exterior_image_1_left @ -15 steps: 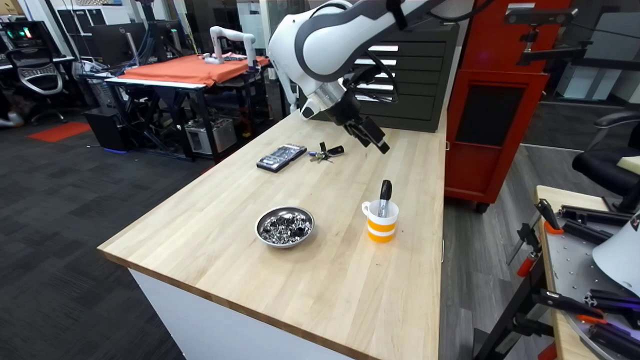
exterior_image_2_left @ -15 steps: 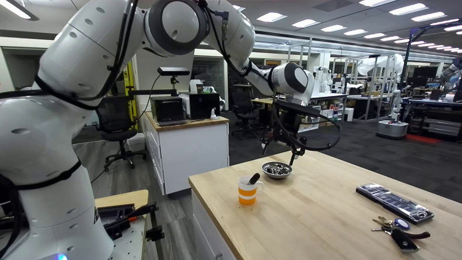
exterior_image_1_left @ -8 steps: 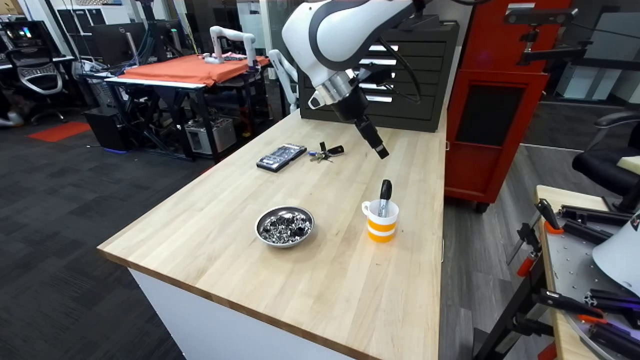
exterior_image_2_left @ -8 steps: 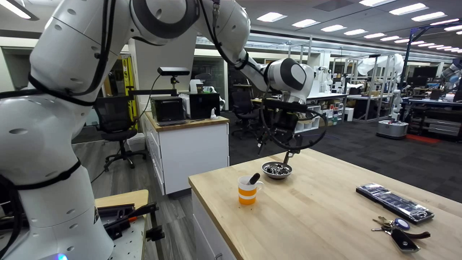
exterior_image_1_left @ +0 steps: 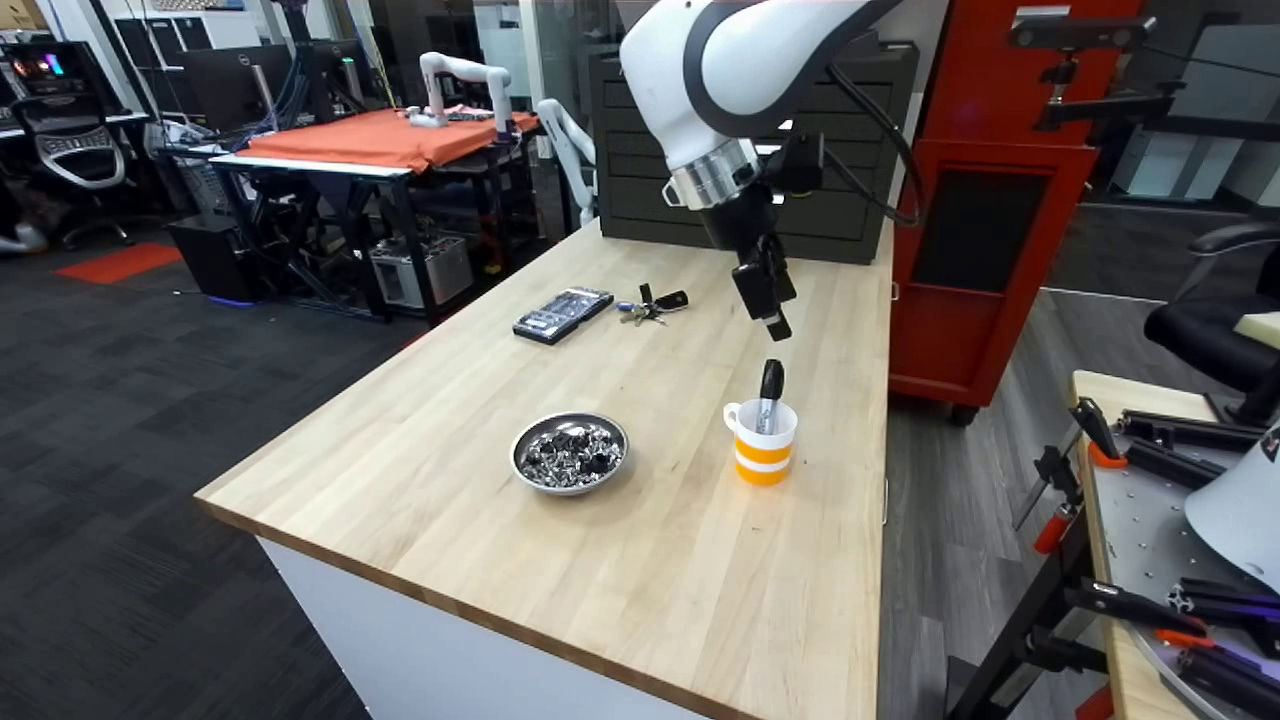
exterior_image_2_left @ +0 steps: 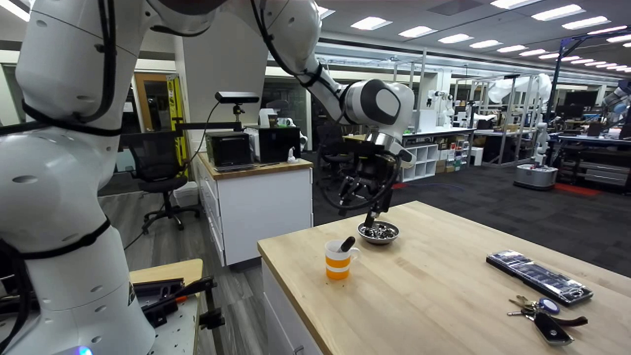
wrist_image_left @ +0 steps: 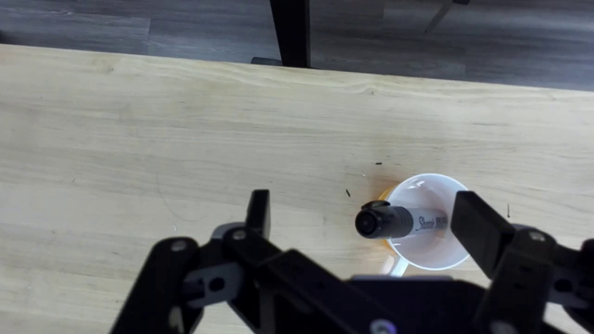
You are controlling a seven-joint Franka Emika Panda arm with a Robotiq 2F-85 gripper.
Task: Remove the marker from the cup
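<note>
The white cup with orange bands (exterior_image_1_left: 764, 462) stands upright on the wooden table; it also shows in an exterior view (exterior_image_2_left: 337, 265) and the wrist view (wrist_image_left: 431, 257). The black-capped grey marker (exterior_image_1_left: 770, 388) leans in it, its cap above the rim; it also shows in an exterior view (exterior_image_2_left: 347, 244) and the wrist view (wrist_image_left: 392, 222). My gripper (wrist_image_left: 368, 215) is open and empty, above the cup. In the wrist view the marker cap lies between the fingers, touching neither, and the right finger overlaps the cup's rim. The gripper also shows in both exterior views (exterior_image_1_left: 778, 325) (exterior_image_2_left: 356, 216).
A metal bowl (exterior_image_1_left: 566, 490) of small metal bits stands beside the cup. A flat black case (exterior_image_1_left: 562, 316) and keys (exterior_image_1_left: 652, 304) lie farther back. A dark drawer cabinet (exterior_image_1_left: 700, 215) stands on the table's end. The table edge (wrist_image_left: 343, 76) runs close to the cup.
My gripper has moved closer to the cup, and the hand has turned to point more steeply down. The cup and marker have not moved.
</note>
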